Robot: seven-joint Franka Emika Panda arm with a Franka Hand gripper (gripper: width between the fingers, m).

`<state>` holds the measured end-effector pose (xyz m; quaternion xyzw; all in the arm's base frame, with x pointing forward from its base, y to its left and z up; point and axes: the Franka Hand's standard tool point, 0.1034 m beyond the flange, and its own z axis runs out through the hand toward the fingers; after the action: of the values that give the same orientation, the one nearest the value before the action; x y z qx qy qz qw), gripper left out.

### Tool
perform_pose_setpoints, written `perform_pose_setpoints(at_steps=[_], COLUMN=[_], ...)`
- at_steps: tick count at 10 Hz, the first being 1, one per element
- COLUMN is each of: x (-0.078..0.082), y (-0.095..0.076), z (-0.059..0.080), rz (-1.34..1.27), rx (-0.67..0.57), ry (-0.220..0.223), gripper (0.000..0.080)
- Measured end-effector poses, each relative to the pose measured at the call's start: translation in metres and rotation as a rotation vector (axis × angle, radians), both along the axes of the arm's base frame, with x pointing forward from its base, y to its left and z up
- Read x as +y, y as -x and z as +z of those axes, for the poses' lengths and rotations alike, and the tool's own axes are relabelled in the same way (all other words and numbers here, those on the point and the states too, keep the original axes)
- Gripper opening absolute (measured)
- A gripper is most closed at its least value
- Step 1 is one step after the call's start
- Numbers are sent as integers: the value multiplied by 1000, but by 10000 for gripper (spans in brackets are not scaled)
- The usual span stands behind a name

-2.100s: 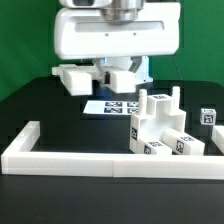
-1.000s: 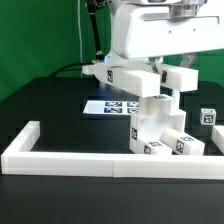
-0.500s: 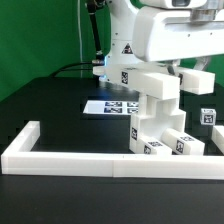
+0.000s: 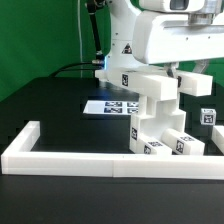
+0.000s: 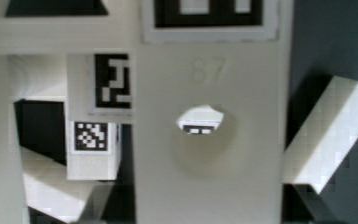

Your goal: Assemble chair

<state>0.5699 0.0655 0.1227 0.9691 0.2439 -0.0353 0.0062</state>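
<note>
One low white border wall (image 4: 60,157) fences the black table's (image 4: 50,105) open ground at the exterior view's left. One marker board (image 4: 110,106) lies mid-table. Further right, the gripper (image 4: 172,72), jaws clamped on one tagged chair panel (image 4: 140,83), hangs directly over the part-built chair (image 4: 158,135). One small tagged block (image 4: 208,116) stands apart at the right edge.

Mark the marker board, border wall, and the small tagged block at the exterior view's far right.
marker board (image 4: 108,106): exterior view, tagged top face.
border wall (image 4: 70,162): exterior view, front segment's face.
small tagged block (image 4: 208,116): exterior view, its tagged face.
</note>
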Motion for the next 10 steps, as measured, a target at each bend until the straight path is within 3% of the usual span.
perform_pose_setpoints(at_steps=[4, 10], x=[10, 7], y=[0, -1], z=[-1, -1], rz=[-22, -27], rx=[-24, -30], ry=[-2, -2], gripper=[290, 290])
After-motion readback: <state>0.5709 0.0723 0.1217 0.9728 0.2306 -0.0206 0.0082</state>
